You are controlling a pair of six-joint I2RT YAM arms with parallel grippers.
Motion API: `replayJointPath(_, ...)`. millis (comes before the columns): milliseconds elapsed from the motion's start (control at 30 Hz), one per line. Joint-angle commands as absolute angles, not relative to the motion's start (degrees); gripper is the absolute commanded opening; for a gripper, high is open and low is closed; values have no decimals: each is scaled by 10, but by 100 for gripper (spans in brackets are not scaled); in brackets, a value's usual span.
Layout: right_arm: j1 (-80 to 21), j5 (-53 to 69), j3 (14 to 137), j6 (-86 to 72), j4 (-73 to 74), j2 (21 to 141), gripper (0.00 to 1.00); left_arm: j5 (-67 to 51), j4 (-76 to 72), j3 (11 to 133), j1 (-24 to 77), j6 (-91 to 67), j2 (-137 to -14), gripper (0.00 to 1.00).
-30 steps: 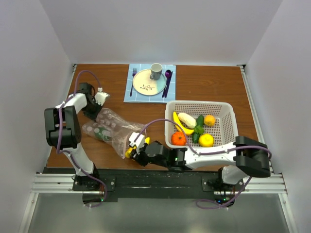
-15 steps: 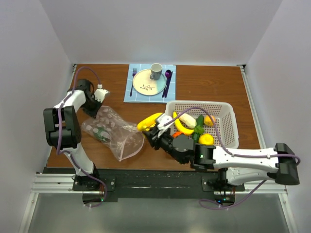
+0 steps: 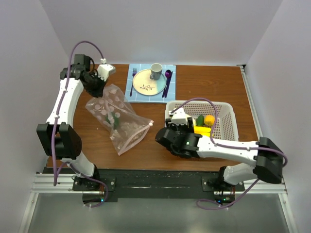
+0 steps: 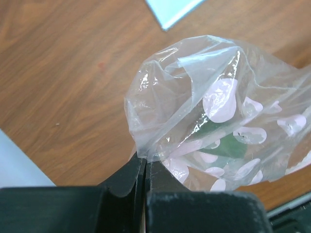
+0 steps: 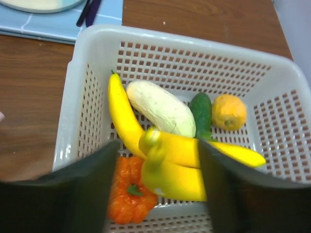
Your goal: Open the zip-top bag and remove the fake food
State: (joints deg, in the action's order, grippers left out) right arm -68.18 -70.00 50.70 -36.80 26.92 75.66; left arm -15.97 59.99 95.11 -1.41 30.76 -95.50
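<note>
The zip-top bag (image 3: 116, 119) is clear with pale dots, and its pink zipper end (image 3: 136, 136) points toward the near edge. My left gripper (image 3: 98, 79) is shut on the bag's far corner (image 4: 146, 145), holding it up off the wood. A green piece of fake food (image 4: 226, 145) shows through the plastic. My right gripper (image 3: 176, 118) hangs over the white basket's (image 3: 200, 102) left end, open. A yellow banana bunch (image 5: 180, 165), blurred, sits loose between its fingers (image 5: 97, 184). Under it lie a single banana (image 5: 121, 109), a white vegetable (image 5: 158, 107), a cucumber (image 5: 201, 109), an orange fruit (image 5: 228, 111) and an orange pumpkin (image 5: 129, 191).
A blue placemat (image 3: 146, 94) at the back holds a plate (image 3: 148, 82), a grey cup (image 3: 156, 71) and purple cutlery (image 3: 167, 80). White walls close the table on three sides. The basket (image 5: 184, 41) fills the right middle.
My right gripper carried the banana bunch from the bag's mouth over to the basket and opened. My left arm raised the bag's corner up and toward the back.
</note>
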Motion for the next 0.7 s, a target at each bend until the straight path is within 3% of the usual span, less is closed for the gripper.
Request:
replayJointPath(0, -682, -769, 577, -486, 384, 792, 86, -121, 635, 940, 21, 287, -941, 0)
replayJointPath(67, -682, -769, 584, -478, 378, 793, 95, -114, 638, 960, 28, 286, -940, 0)
replayJointPath(233, -683, -757, 564, -421, 313, 755, 99, -99, 672, 1022, 32, 291, -943, 0)
replayJointPath(333, -698, -734, 548, -351, 244, 716, 94, -85, 664, 1020, 32, 294, -936, 0)
replayJointPath(400, -716, -719, 530, -298, 159, 690, 86, -78, 647, 984, 32, 294, -929, 0)
replayJointPath(467, -746, -673, 521, -225, 111, 682, 78, -58, 604, 923, 32, 294, -922, 0)
replayJointPath(533, -770, -584, 512, -185, 63, 686, 77, -23, 549, 878, 32, 294, -919, 0)
replayJointPath(667, -776, -354, 489, -154, 2, 715, 98, 12, 482, 779, 32, 294, -939, 0)
